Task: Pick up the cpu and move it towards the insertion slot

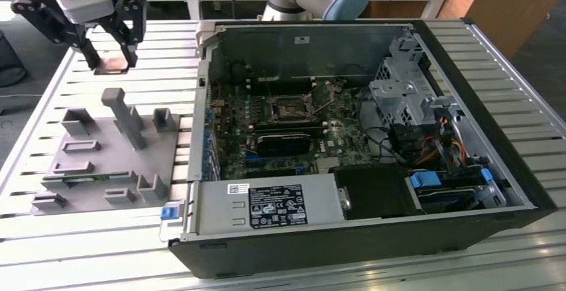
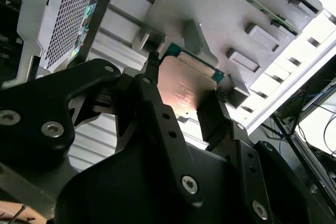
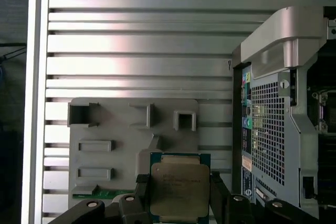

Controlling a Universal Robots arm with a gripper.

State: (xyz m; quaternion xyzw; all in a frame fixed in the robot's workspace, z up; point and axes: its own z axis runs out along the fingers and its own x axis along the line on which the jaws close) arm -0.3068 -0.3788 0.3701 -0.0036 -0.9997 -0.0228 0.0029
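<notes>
Computer case (image 1: 354, 251), laid open on its side, we judge for access from above. Grey fixture (image 1: 97, 158) beside it. Gripper (image 1: 111, 58) above the fixture, clamped on opposite edges of the cpu (image 3: 180, 190), holding it flat. Insertion slot (image 1: 289, 108) inside the case, well apart.

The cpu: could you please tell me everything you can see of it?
The cpu is a small, flat, square chip: a tan, copper-coloured metal lid on a green board that shows as a thin rim. The black jaws of the gripper clamp two opposite edges, holding it roughly level in the air, clear of the grey fixture, to the exterior view's left of the computer case.
</notes>
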